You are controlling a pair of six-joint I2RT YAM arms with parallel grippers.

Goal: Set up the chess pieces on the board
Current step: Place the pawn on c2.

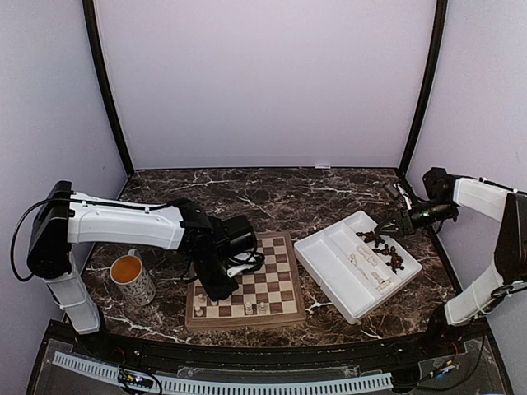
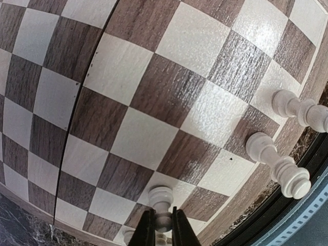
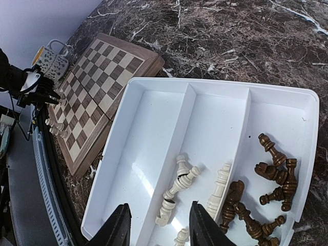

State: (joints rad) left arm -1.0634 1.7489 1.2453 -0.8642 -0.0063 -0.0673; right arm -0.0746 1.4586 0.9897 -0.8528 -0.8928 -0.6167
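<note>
The board (image 1: 284,321) lies in front of the left arm, and its checks fill the left wrist view (image 2: 174,92). My left gripper (image 2: 164,231) is shut on the head of a pale pawn (image 2: 163,197), held upright over a light square in the second row from the near edge; I cannot tell whether its base touches. Three pale pieces (image 2: 279,164) stand at that edge. My right gripper (image 3: 160,218) hangs open above the white tray (image 3: 154,128), over the lying pale pieces (image 3: 184,182). Dark pieces (image 3: 271,174) are heaped in the tray's outer compartment.
A patterned mug (image 1: 133,278) of orange liquid stands left of the board, close to the left arm. The tray (image 1: 329,263) sits askew right of the board. Dark marbled tabletop extends behind both, with walls on three sides.
</note>
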